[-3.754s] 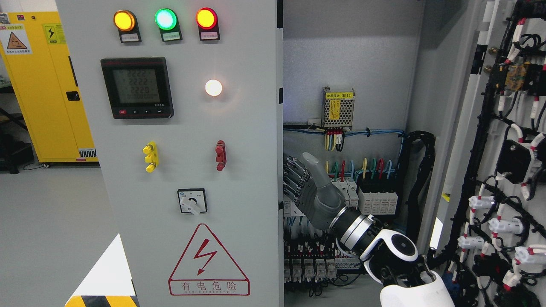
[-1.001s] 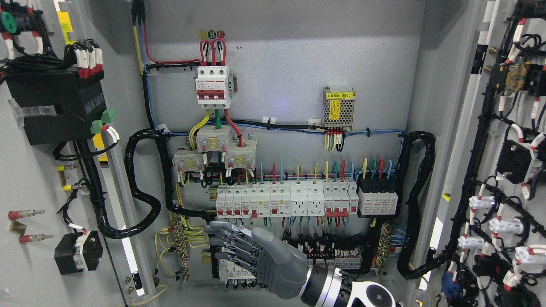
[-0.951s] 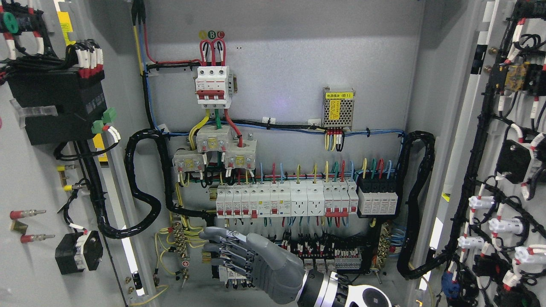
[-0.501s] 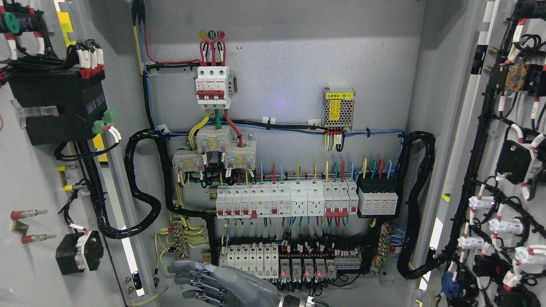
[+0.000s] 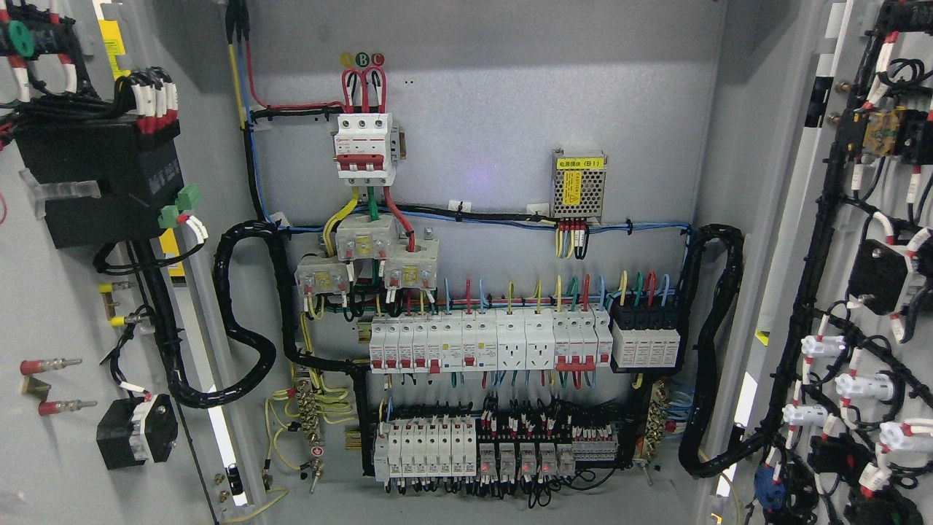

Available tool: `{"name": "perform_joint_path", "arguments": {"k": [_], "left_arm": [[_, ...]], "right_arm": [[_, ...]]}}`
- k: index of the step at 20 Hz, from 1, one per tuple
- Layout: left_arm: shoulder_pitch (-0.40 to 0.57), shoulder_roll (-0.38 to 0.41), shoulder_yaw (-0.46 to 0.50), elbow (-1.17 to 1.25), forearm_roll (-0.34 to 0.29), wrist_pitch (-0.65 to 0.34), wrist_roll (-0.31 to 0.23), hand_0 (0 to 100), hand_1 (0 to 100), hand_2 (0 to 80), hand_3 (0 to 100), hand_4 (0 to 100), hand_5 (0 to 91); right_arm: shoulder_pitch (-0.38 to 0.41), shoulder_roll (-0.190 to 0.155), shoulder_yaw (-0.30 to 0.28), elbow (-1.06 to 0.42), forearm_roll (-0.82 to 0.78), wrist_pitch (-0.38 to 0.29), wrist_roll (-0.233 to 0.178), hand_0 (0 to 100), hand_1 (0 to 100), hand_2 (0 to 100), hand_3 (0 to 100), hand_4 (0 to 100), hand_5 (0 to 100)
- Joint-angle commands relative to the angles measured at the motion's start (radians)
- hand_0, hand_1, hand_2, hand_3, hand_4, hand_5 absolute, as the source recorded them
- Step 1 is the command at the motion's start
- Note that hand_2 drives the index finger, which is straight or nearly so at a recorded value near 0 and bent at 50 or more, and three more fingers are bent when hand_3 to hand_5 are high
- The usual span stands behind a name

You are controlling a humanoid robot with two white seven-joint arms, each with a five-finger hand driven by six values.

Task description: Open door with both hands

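- At the far left of the frame, the left door (image 5: 44,306) stands swung wide, its inner face toward the camera. On it: a black meter housing (image 5: 95,182) in the upper left, green connector plugs (image 5: 178,206) at that housing's lower right corner, and a small black switch body (image 5: 135,441) near the bottom.
- Just right of the door, a thick black cable loom (image 5: 244,321) loops from the door's hinge side into the cabinet.
- Centre of frame: the grey back panel (image 5: 474,87) of the open cabinet. Upper middle, a three-pole breaker (image 5: 364,146) with red loops on top; below it three clear-covered terminal blocks (image 5: 368,259).
- Mid-height, a long row of white breakers (image 5: 488,343) runs across, ending in a black module group (image 5: 645,332) at its right.
- Lower centre, a second row: white breakers (image 5: 426,445) beside relays (image 5: 525,459) showing small red lights.
- Upper right of centre, a perforated metal power supply (image 5: 578,184) with a yellow label.
- Right of that, another black cable loom (image 5: 711,343) curves down the cabinet's right side.
- Far right of the frame, the right door (image 5: 867,292) is also swung open, its inner face carrying black wiring and white connectors.
- Neither robot hand is in the frame, so the state of the fingers cannot be told, nor how they lie relative to either door.
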Motion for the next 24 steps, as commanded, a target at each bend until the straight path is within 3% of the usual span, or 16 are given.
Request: {"name": "perform_joint_path", "arguments": {"k": [1,8,17,21,24], "left_arm": [[0.000,0.000,-0.001,0.000,0.000,0.005,-0.006,37,16,0.0,0,0,0.0],[0.000,0.000,0.001,0.002,0.000,0.005,-0.006,37,16,0.0,0,0,0.0],[0.000,0.000,0.001,0.000,-0.001,0.005,-0.006,37,16,0.0,0,0,0.0],[0.000,0.000,0.001,0.000,0.000,0.005,-0.006,37,16,0.0,0,0,0.0],[0.000,0.000,0.001,0.000,0.000,0.007,-0.006,37,16,0.0,0,0,0.0]], "right_arm": [[-0.007,0.072,0.099,0.024,0.004,0.003,-0.002,21,7,0,0,0,0],[-0.043,0.074,0.100,0.062,0.001,-0.007,-0.004,21,6,0,0,0,0],[-0.071,0.075,0.154,0.068,0.000,-0.008,-0.007,22,6,0,0,0,0],[-0.073,0.075,0.160,0.068,-0.003,-0.008,-0.066,22,6,0,0,0,0],[-0.074,0.075,0.160,0.068,-0.005,-0.008,-0.074,22,6,0,0,0,0]]}}
